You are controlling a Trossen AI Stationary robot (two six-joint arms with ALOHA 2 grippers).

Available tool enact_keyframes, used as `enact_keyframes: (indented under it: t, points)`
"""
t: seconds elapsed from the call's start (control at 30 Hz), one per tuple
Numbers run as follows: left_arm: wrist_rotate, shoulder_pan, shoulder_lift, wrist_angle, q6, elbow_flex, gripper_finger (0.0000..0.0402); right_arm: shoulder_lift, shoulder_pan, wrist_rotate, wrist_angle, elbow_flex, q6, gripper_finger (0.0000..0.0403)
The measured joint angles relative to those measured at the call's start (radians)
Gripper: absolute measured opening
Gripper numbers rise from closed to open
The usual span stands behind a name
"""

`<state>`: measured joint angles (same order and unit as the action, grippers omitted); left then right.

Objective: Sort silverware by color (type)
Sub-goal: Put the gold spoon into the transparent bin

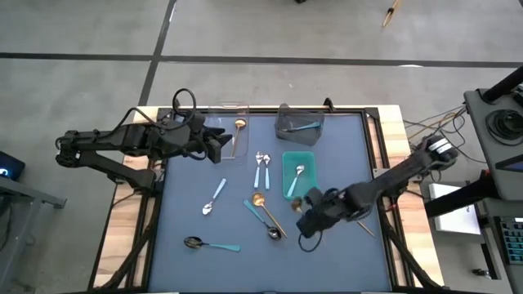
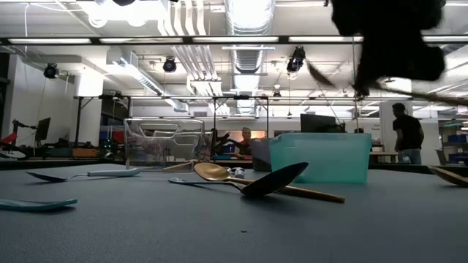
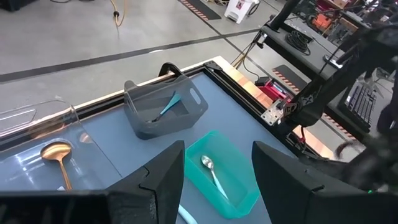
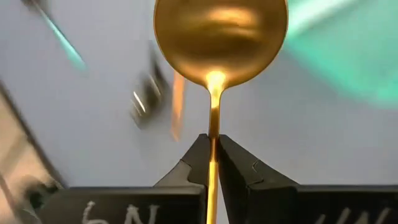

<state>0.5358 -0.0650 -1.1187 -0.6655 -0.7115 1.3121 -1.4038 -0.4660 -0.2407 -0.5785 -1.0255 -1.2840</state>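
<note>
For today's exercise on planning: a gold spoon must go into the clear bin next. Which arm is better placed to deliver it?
The right. The right gripper is already shut on a gold spoon. The left gripper hovers by the clear bin, holding nothing.

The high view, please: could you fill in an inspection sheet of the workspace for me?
Surface: dark blue table mat, wood edges.
Job's things: gold spoon in clear bin; teal-handled spoon in grey bin; silver spoon in teal bin; loose spoons on the mat, gold and dark ones side by side.
Clutter: nothing seen.
Hands: right hand shut on a gold spoon; left hand open above the bins.
Cables: bundle at right edge.
Surroundings: concrete floor, equipment beyond.
</note>
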Motion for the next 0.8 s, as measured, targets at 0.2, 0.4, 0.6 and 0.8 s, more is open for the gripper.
enact_keyframes:
  t: [0.2,0.4,0.6,0.8]
  points:
    - [-0.001,-0.005,-0.014,0.090,0.063,-0.016,0.0170,0.123,0.005,-0.350,0.122,0.000,0.110,0.0010]
    - [-0.032,-0.053,-0.091,0.325,0.251,-0.018,0.0170,0.141,0.041,-0.513,0.238,-0.002,0.244,0.0009]
    - [-0.075,-0.103,-0.196,0.505,0.396,-0.018,0.0170,0.137,0.094,-0.557,0.358,-0.001,0.388,0.0009]
    - [-0.075,-0.109,-0.293,0.603,0.393,-0.018,0.0170,0.139,0.116,-0.592,0.449,-0.001,0.503,0.0009]
